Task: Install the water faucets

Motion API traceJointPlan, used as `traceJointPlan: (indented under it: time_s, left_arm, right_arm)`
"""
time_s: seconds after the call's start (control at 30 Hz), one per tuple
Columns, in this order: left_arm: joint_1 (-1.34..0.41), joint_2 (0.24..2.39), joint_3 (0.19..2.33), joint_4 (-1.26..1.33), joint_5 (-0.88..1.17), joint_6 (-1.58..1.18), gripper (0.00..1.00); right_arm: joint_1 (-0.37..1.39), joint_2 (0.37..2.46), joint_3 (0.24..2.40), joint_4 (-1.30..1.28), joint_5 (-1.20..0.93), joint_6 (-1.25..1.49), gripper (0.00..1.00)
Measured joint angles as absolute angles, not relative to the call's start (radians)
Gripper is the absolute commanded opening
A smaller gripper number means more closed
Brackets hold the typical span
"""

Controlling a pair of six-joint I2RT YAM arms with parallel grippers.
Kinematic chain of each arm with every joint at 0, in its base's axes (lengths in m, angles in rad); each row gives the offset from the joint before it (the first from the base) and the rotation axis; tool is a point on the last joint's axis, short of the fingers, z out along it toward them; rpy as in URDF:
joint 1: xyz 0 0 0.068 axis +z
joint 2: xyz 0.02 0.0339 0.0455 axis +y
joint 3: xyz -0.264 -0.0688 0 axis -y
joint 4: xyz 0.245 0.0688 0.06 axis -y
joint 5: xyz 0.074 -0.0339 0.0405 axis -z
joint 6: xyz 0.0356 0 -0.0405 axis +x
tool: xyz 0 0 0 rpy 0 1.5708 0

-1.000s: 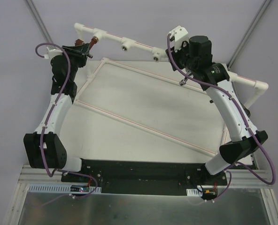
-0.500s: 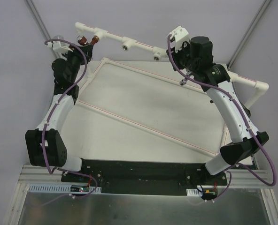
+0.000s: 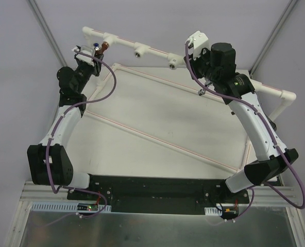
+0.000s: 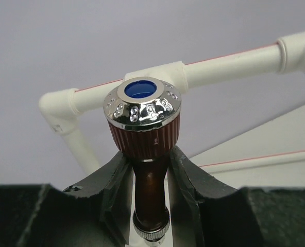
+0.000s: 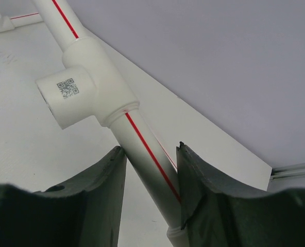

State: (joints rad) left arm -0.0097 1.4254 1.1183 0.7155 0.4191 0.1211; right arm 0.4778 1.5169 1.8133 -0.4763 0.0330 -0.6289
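The reddish-brown faucet [image 4: 145,131] has a ribbed knob with a chrome cap and a blue centre. My left gripper [image 4: 147,157] is shut on its stem, just in front of the leftmost white tee fitting [image 4: 157,74]. In the top view this gripper [image 3: 93,55] holds the faucet [image 3: 102,48] at the left tee [image 3: 110,39]. My right gripper [image 5: 150,152] is shut on the white pipe [image 5: 142,149] below a tee with a QR label [image 5: 80,87]. It sits at the pipe run's right part [image 3: 189,54]. A small silver-grey metal piece [image 3: 200,91] lies below the right arm.
The raised white pipe run [image 3: 155,50] crosses the back with two more tee sockets [image 3: 140,50] [image 3: 172,62] and an elbow at each end [image 3: 87,32] [image 3: 286,95]. A white pipe frame [image 3: 157,139] lies flat on the table.
My left gripper has stayed at the left tee with the faucet, and its wrist has turned. The right arm has barely shifted.
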Motion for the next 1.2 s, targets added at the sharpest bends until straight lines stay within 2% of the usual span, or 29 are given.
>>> traceJointPlan:
  time_s: [0.17, 0.23, 0.3, 0.37, 0.4, 0.57, 0.63, 0.67, 0.7, 0.73, 0.77, 0.87, 1.03, 1.2]
  left_arm:
    - [-0.015, 1.385, 1.145, 0.542, 0.451, 0.422, 0.02]
    - [-0.021, 1.376, 1.164, 0.478, 0.455, 0.522, 0.14]
    - [-0.026, 1.368, 1.175, 0.435, 0.455, 0.594, 0.2]
    - [-0.027, 1.36, 1.176, 0.409, 0.455, 0.634, 0.41]
    - [-0.027, 1.353, 1.175, 0.401, 0.455, 0.648, 0.46]
    - [-0.039, 1.318, 1.133, 0.393, 0.463, 0.665, 0.62]
    - [-0.04, 1.303, 1.115, 0.401, 0.467, 0.649, 0.73]
    - [-0.04, 1.296, 1.106, 0.407, 0.472, 0.635, 0.82]
    - [-0.041, 1.29, 1.099, 0.408, 0.476, 0.623, 0.84]
    - [-0.04, 1.281, 1.092, 0.407, 0.489, 0.603, 0.92]
    - [-0.04, 1.27, 1.083, 0.405, 0.495, 0.583, 0.95]
    - [-0.037, 1.222, 1.06, 0.385, 0.509, 0.501, 0.99]
    - [-0.028, 1.1, 1.033, 0.3, 0.488, 0.31, 0.99]
    - [-0.027, 0.982, 1.06, 0.168, 0.386, 0.005, 0.99]
  right_arm:
    - [0.483, 1.497, 1.794, -0.472, 0.019, -0.628, 0.0]
    - [0.485, 1.491, 1.79, -0.472, 0.017, -0.627, 0.0]
    - [0.485, 1.486, 1.79, -0.471, 0.016, -0.621, 0.0]
    - [0.487, 1.482, 1.79, -0.474, 0.014, -0.614, 0.0]
    - [0.488, 1.48, 1.79, -0.476, 0.014, -0.612, 0.0]
    - [0.493, 1.472, 1.79, -0.484, 0.011, -0.607, 0.0]
    - [0.495, 1.47, 1.79, -0.487, 0.01, -0.605, 0.0]
    - [0.496, 1.469, 1.79, -0.488, 0.009, -0.605, 0.0]
    - [0.497, 1.468, 1.79, -0.489, 0.009, -0.604, 0.0]
    - [0.498, 1.467, 1.79, -0.49, 0.007, -0.603, 0.0]
    - [0.498, 1.467, 1.79, -0.49, 0.007, -0.603, 0.0]
    - [0.502, 1.463, 1.79, -0.496, 0.003, -0.603, 0.0]
    - [0.516, 1.448, 1.79, -0.522, -0.011, -0.602, 0.0]
    - [0.526, 1.441, 1.792, -0.535, -0.021, -0.598, 0.0]
